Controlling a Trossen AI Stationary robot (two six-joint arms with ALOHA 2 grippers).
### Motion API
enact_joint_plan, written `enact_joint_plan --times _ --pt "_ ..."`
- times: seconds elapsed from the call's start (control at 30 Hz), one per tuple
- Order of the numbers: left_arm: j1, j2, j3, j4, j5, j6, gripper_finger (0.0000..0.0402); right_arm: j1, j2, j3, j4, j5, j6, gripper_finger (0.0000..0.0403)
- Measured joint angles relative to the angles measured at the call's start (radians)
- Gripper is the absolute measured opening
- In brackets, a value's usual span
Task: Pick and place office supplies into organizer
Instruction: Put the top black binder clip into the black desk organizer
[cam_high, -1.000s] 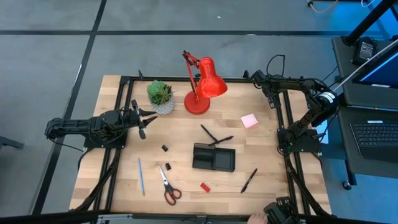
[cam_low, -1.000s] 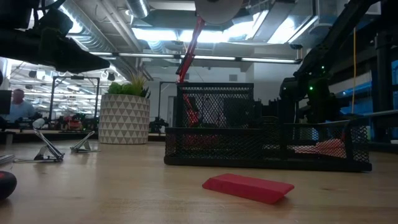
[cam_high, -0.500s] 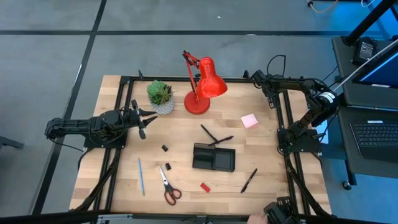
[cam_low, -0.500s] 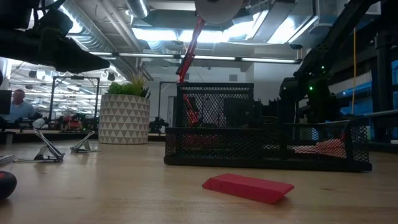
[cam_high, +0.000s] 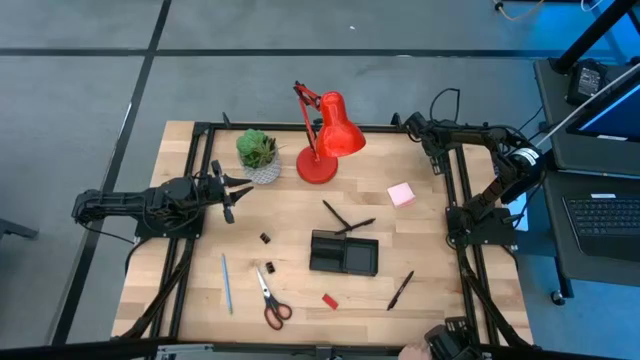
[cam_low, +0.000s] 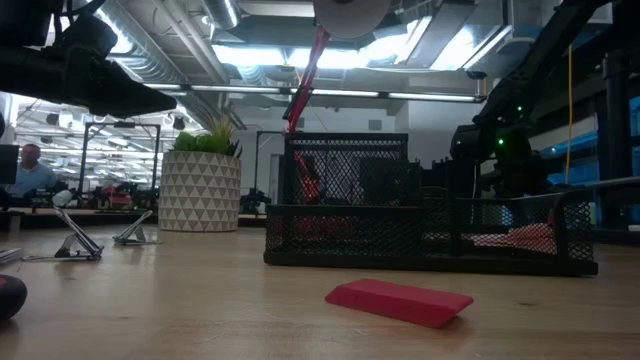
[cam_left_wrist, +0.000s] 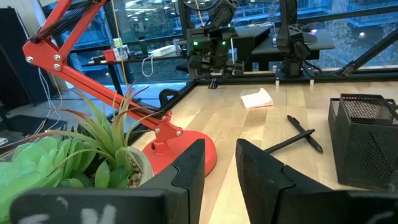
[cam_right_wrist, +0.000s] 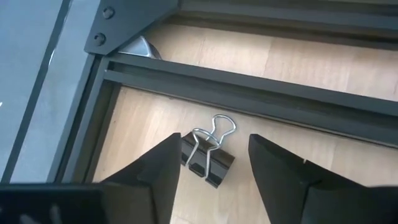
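The black mesh organizer (cam_high: 344, 253) stands mid-table. Around it lie three black pens (cam_high: 348, 218) (cam_high: 400, 290), a pink sticky pad (cam_high: 401, 194), red-handled scissors (cam_high: 270, 298), a blue pen (cam_high: 226, 283), a red block (cam_high: 330, 299) and two small clips (cam_high: 265, 238). My right gripper (cam_high: 437, 163) is at the far right corner, tilted down and open. Its fingers (cam_right_wrist: 155, 171) stand on either side of a black binder clip (cam_right_wrist: 207, 157) lying on the wood, clear of it. My left gripper (cam_high: 228, 195) (cam_left_wrist: 217, 168) waits open and level at the left, beside the plant.
A red desk lamp (cam_high: 325, 140) and a potted plant (cam_high: 258, 152) stand at the far edge. Black frame rails (cam_right_wrist: 249, 99) run just beyond the binder clip and along the table's sides (cam_high: 460, 200). Bare wood lies between the organizer and the right rail.
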Motion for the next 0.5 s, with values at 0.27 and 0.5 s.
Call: enact_joint_plan --times 0.27,0.5 --pt "0.0 0.0 0.0 0.0 0.0 0.0 0.0086 0.0 0.0 -0.01 -0.012 0.001 0.037 0.0134" --pt "0.0 0.0 0.0 0.0 0.0 0.0 0.0086 0.0 0.0 -0.01 -0.03 -0.007 0.049 0.0095"
